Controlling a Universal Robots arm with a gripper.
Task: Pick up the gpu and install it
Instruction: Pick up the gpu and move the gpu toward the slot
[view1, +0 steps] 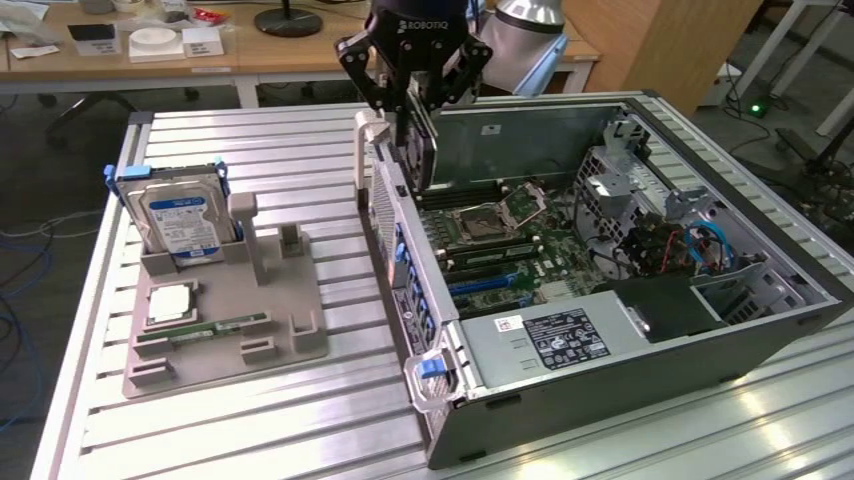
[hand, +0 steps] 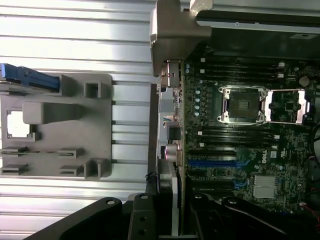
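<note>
Here, stage: pick-up done, install not yet. My gripper (view1: 416, 105) is clenched on the gpu (view1: 424, 150), fingers pinching the card's flat faces, so it hangs upright and edge-down over the rear rim of the open PC case (view1: 627, 405). The card is clear of the grey tray (view1: 227, 330), whose upright posts near the hard drive (view1: 180, 220) stand vacant. In my judgement it isn't seated: it sits above the motherboard (view1: 521, 245), apart from the blue slots (view1: 487, 283). In the wrist view the gpu (hand: 173, 212) reads edge-on between my dark fingers (hand: 142, 215), just beside the case's rear wall, w/ the blue slots (hand: 212, 163) off to one side. Materials: gpu is a thin, rigid dark board w/ a silver metal bracket; the case is sheet steel, grey, partly perforated; the motherboard is dark green and densely populated, w/ a shiny CPU socket (view1: 478, 222); the tray is matte moulded plastic and also holds a narrow green memory stick (view1: 214, 327); the table (view1: 267, 430) is ribbed aluminium.
</note>
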